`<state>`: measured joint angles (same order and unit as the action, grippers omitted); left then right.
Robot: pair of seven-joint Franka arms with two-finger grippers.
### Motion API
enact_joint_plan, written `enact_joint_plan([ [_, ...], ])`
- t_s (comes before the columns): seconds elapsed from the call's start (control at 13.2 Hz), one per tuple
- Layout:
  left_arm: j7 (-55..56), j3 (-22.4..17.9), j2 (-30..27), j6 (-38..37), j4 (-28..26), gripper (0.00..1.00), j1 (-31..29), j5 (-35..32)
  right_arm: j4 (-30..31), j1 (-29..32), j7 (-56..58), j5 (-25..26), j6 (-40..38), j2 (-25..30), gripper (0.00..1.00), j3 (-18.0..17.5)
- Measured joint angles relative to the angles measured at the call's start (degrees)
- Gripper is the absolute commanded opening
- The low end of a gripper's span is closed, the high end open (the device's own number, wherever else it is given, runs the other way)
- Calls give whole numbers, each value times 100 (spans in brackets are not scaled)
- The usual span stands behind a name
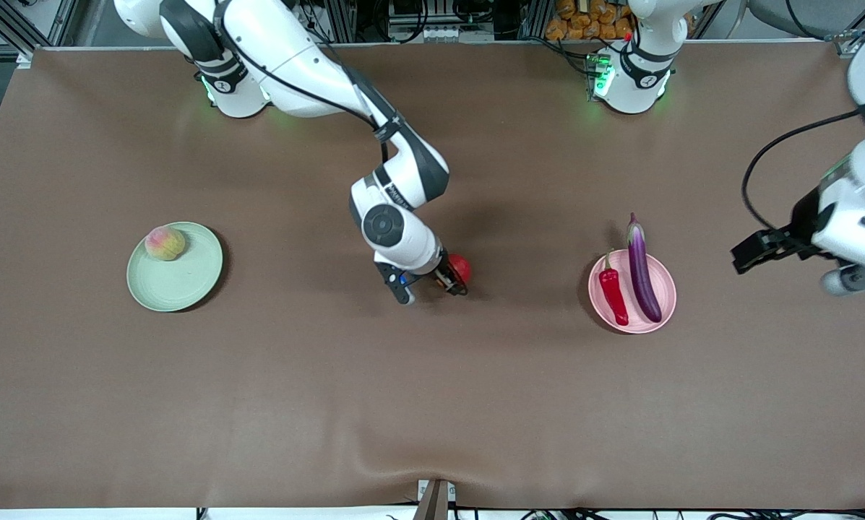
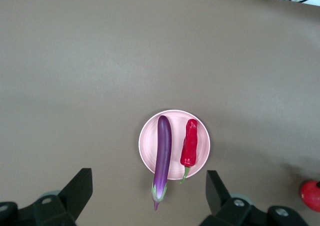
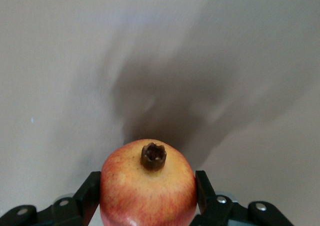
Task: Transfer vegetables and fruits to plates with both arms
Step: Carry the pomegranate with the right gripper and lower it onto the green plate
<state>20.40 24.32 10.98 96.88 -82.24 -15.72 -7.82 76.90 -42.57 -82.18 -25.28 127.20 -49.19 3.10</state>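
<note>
Your front camera hangs high across the brown table [image 1: 259, 404], facing both arm bases along the table's top edge and taking in its whole surface. Your left wrist camera sits well up, looking down between the left gripper [image 2: 148, 196] fingers onto the pink plate [image 2: 198, 134] near the left arm's end; the front view shares that plate [image 1: 666, 283]. Your right wrist camera is very close to the table's middle, filled by the red fruit [image 3: 148, 191], which the front view also shows [image 1: 462, 266].

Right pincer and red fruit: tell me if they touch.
Touching. The right wrist view shows the right pincer with both fingers pressed against the red fruit's sides, no gap.
</note>
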Motion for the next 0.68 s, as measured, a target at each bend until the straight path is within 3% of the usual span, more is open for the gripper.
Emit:
enact_joint_plan([
  [0.23, -573, -1200, -426, -495, -7, 100, 719, 477, -818, 694, 945, 189, -2340, 155, 0, 43],
  [0.38, -846, -1775, -638, -696, -99, 100, 1118, 595, -975, 1320, 2100, 306, -3347, 435, 0, 63],
  [0.68, -1148, -2004, -875, -738, -382, 100, 1232, 608, -840, 2288, 4340, 1345, -4579, 1015, 0, 134],
])
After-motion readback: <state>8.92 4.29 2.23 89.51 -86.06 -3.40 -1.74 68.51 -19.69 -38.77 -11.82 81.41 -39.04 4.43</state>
